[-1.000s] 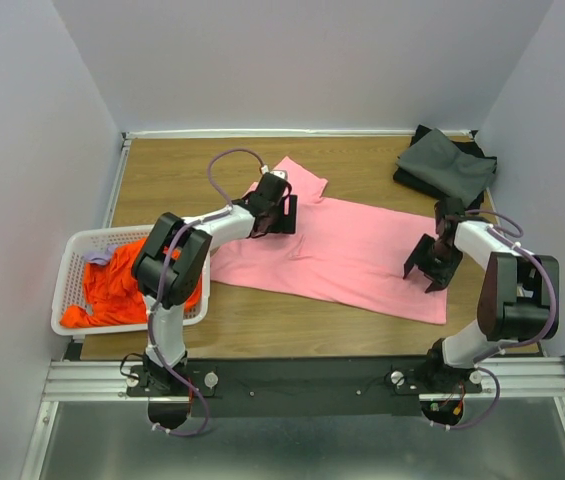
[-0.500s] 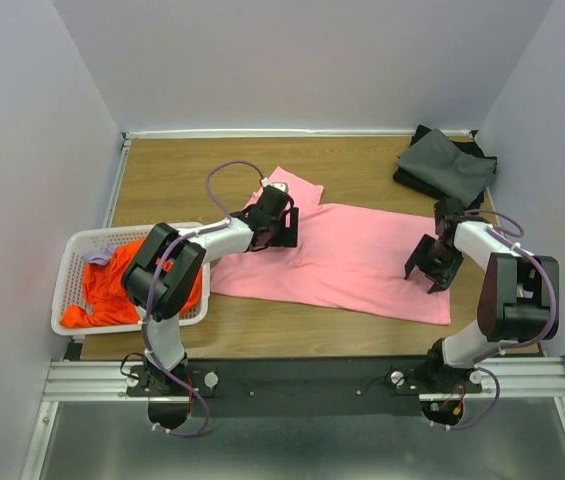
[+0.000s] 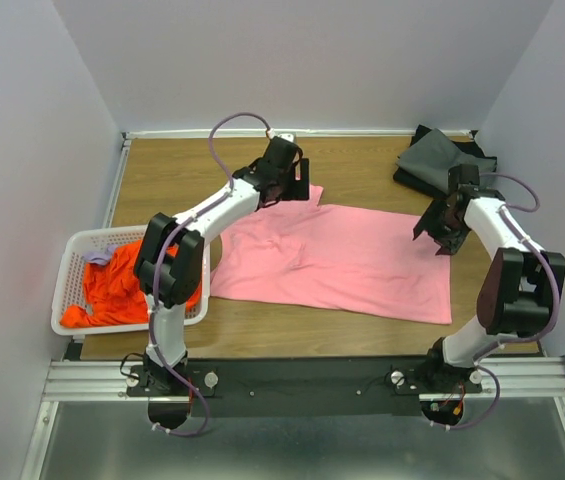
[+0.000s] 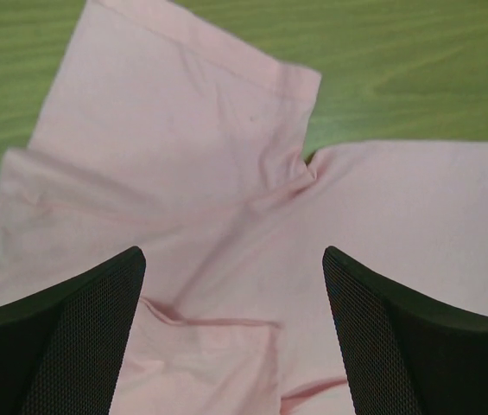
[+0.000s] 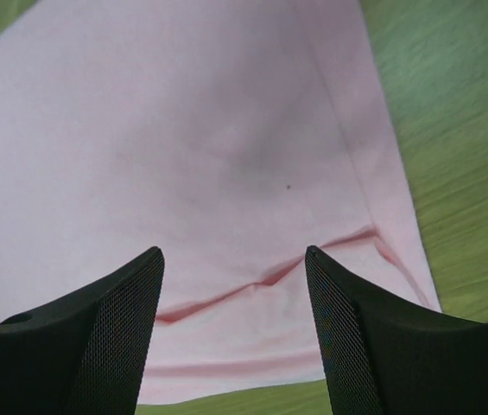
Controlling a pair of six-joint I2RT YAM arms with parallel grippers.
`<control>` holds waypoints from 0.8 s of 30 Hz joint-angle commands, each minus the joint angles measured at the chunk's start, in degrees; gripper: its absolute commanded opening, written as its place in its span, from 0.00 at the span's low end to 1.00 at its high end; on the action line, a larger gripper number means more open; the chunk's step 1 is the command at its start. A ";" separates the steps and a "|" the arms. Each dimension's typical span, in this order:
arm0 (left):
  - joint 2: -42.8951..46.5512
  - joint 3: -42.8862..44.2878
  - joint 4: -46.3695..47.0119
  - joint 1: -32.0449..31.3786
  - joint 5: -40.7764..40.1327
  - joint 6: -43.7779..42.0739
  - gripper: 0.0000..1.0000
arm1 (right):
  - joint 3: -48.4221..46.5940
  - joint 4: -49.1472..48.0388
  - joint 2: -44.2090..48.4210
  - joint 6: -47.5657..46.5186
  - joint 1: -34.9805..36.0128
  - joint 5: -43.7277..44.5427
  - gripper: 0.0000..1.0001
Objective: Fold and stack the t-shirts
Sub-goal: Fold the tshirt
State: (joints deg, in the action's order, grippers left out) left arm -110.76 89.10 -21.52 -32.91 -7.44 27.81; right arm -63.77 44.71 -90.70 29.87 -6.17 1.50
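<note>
A light pink t-shirt (image 3: 352, 260) lies spread flat across the middle of the table. My left gripper (image 3: 282, 182) hovers open over its far left sleeve (image 4: 183, 121), nothing between the fingers (image 4: 71, 337). At the shirt's far right corner my right gripper (image 3: 440, 225) hangs open above the hem (image 5: 226, 130), holding nothing. Folded dark grey t-shirts (image 3: 449, 165) lie at the far right corner of the table. A bright orange t-shirt (image 3: 122, 288) is bunched inside the basket at the left.
The white slotted basket (image 3: 65, 270) stands at the near left, with a bit of lilac cloth (image 3: 97, 258) in it. Grey walls close in the table on three sides. Bare wood (image 3: 172, 170) shows at the far left and along the near edge.
My left gripper has moved toward the far side, onto the pink shirt's sleeve. The right gripper has moved from the shirt's right edge up to its far right corner. Both stayed open.
</note>
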 commanded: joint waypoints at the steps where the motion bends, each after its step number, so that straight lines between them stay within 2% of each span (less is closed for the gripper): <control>1: -6.03 5.99 -3.53 2.93 -1.70 -2.41 0.91 | -4.34 -0.23 -4.48 -1.92 -3.04 2.19 0.73; 6: -11.57 14.25 -4.58 5.04 -3.62 -2.85 0.91 | -9.43 -2.78 -9.49 -3.50 -7.18 2.36 0.71; 10: -17.36 20.13 -4.76 6.01 -6.61 -2.85 0.91 | -12.52 -4.63 -13.45 -4.47 -7.54 3.34 0.70; 16: -25.98 33.48 -6.08 7.24 -7.33 -2.94 0.90 | -15.51 -7.44 -17.49 -3.76 -7.89 4.30 0.68; 20: -30.12 39.20 -6.34 7.68 -7.06 -3.03 0.88 | -16.56 -8.49 -19.34 -4.11 -8.50 5.09 0.66; 24: -31.36 39.93 -4.68 7.94 -7.32 -2.06 0.88 | -18.14 -9.02 -21.89 -4.38 -9.12 4.48 0.64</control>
State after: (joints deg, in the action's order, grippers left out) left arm -140.75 127.52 -27.05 -25.50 -12.88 25.30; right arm -79.50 37.74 -109.93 26.41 -14.37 4.32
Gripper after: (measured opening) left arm 0.880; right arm 0.645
